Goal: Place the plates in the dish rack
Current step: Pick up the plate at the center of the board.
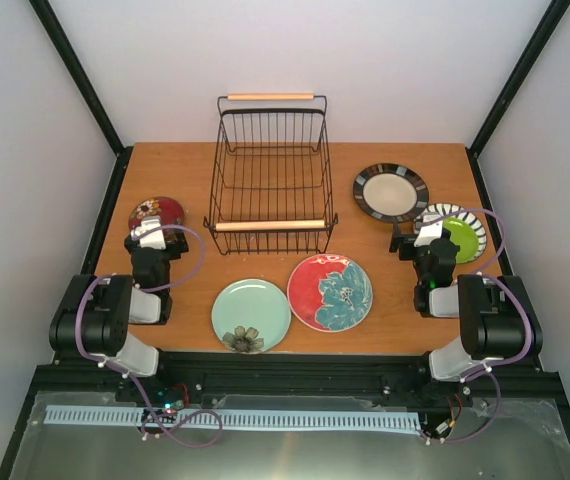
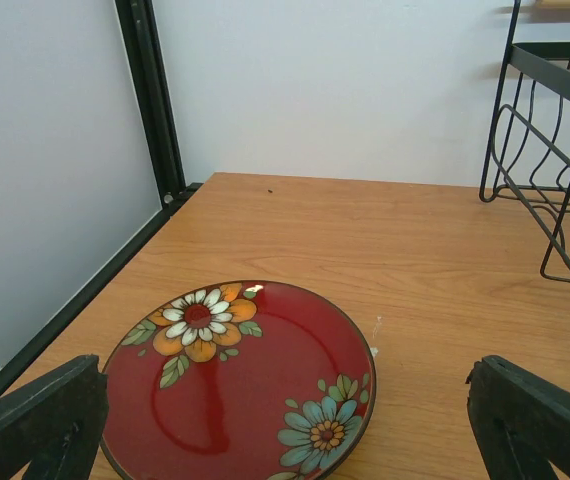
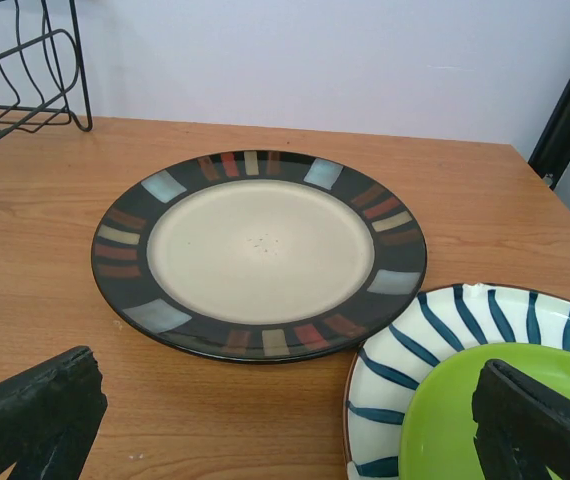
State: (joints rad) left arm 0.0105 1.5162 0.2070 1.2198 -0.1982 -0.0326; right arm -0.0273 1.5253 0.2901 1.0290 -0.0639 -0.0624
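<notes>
Your left gripper (image 1: pixel 150 232) spread wide and empty over the floral plate (image 1: pixel 161 210), left edge of the table (image 1: pixel 395 295) — right gripper (image 1: pixel 427 236) likewise, by the lime plate (image 1: pixel 462 236)

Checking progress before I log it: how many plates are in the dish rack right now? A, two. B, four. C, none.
C: the dish rack shows only bare wire, while the mint green plate and the others lie on the table.

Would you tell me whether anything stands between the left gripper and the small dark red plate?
Nothing visible: the small dark red plate lies directly before the open left gripper; the dish rack stands aside.
</notes>
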